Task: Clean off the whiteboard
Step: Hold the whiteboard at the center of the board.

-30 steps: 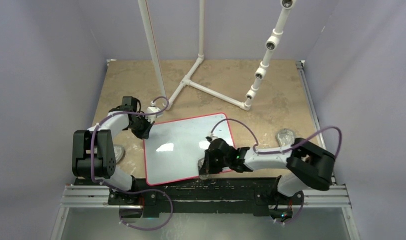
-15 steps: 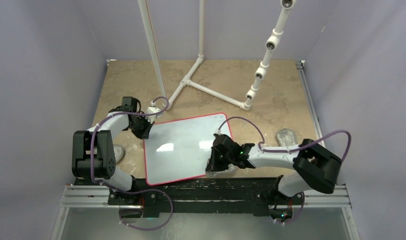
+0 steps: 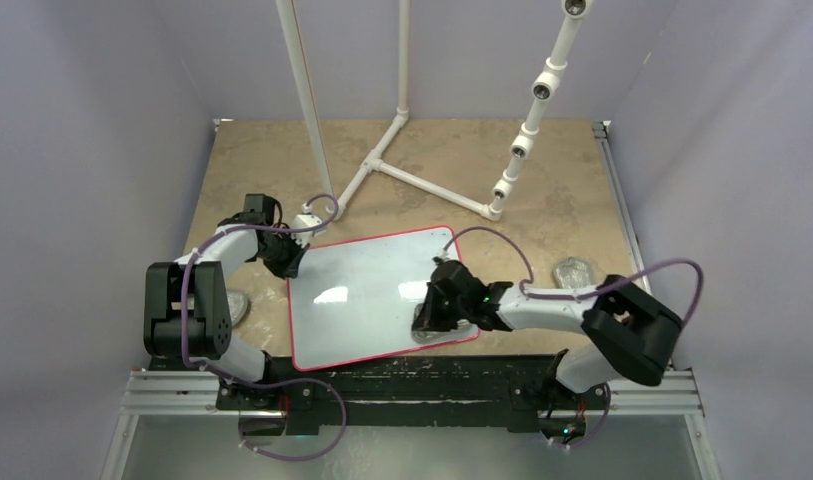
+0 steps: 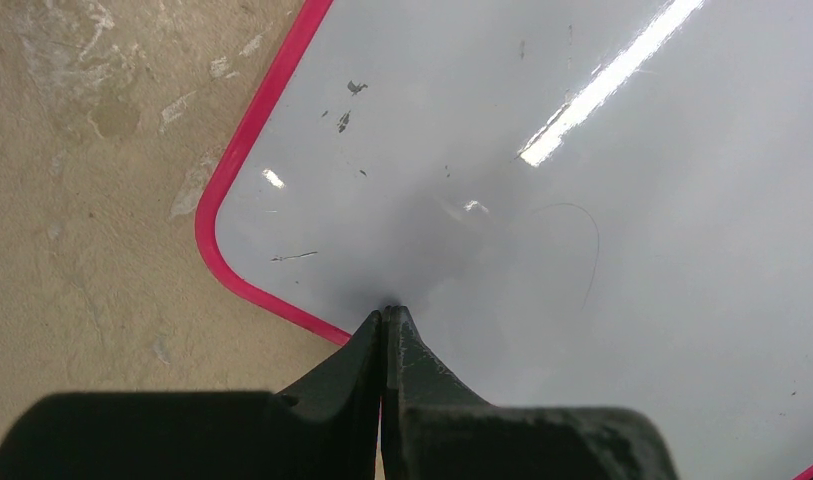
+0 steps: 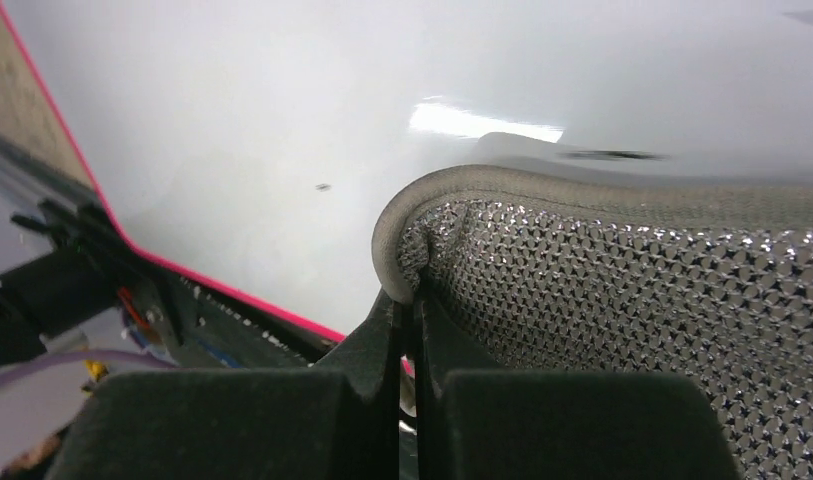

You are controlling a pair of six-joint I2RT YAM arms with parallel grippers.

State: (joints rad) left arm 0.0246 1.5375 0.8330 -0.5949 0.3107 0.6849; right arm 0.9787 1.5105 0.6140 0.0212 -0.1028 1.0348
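The right gripper [image 5: 410,300] is pinched on the grey rim of a silvery mesh pad [image 5: 622,270], which lies against the whiteboard [image 5: 232,120] near its lower right corner, at centre right of the top view. The left gripper [image 4: 387,315] has its jaws fully together with nothing between them, tips at the board's red border by its upper left corner. A few black specks show there. The whiteboard [image 3: 367,290] lies flat on the table [image 3: 562,200], centre frame, just above the arm bases.
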